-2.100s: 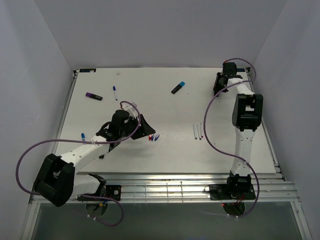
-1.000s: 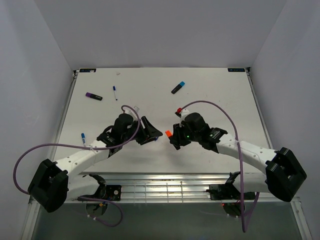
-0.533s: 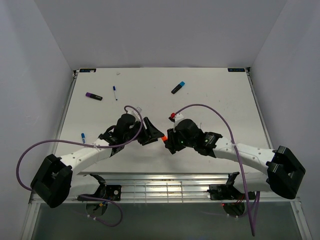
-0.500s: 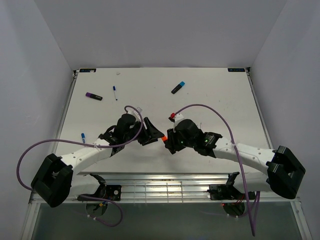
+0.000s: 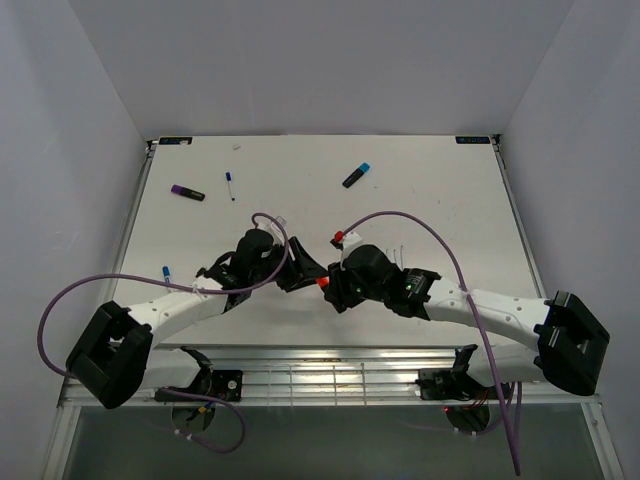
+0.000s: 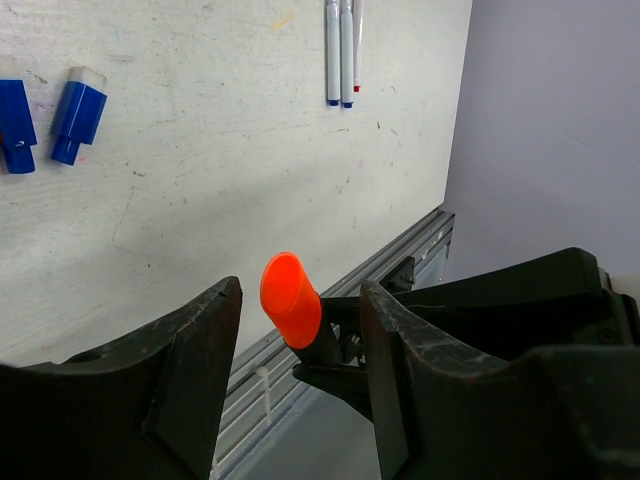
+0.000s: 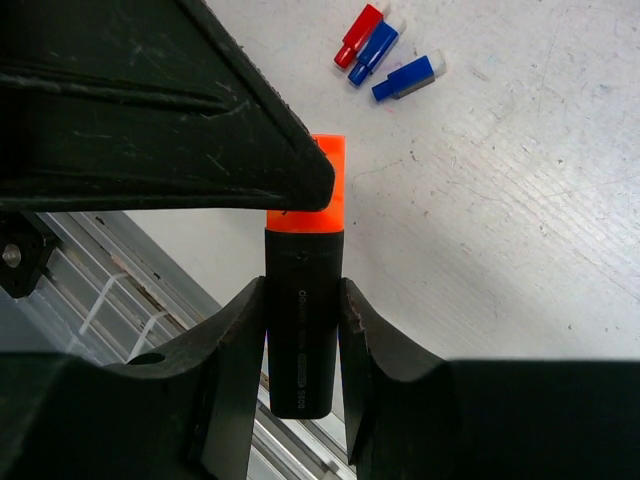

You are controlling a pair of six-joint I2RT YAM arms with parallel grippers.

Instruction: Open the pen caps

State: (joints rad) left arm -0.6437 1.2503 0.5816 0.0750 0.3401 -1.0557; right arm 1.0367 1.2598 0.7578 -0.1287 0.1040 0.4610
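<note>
My right gripper (image 7: 302, 290) is shut on a black highlighter body (image 7: 302, 330) whose orange cap (image 7: 318, 190) points at my left gripper. In the left wrist view that orange cap (image 6: 290, 298) sits between the jaws of my open left gripper (image 6: 300, 292), which stand apart on either side of it. In the top view the two grippers meet near the table's front middle, left (image 5: 305, 272) and right (image 5: 338, 287), with the orange cap (image 5: 323, 283) between them. Loose small red (image 7: 358, 35) and blue caps (image 7: 408, 77) lie on the table below.
A purple-capped highlighter (image 5: 187, 192), a slim blue-capped pen (image 5: 230, 186) and a blue-capped highlighter (image 5: 356, 174) lie at the back. A blue cap (image 5: 166, 272) lies at the left. Thin white pen barrels (image 6: 340, 50) lie side by side. The table's front rail (image 5: 330, 372) is close below.
The right arm swung in from the back right holding the orange-capped highlighter. Both grippers closed the gap, and the cap now sits between my left jaws.
</note>
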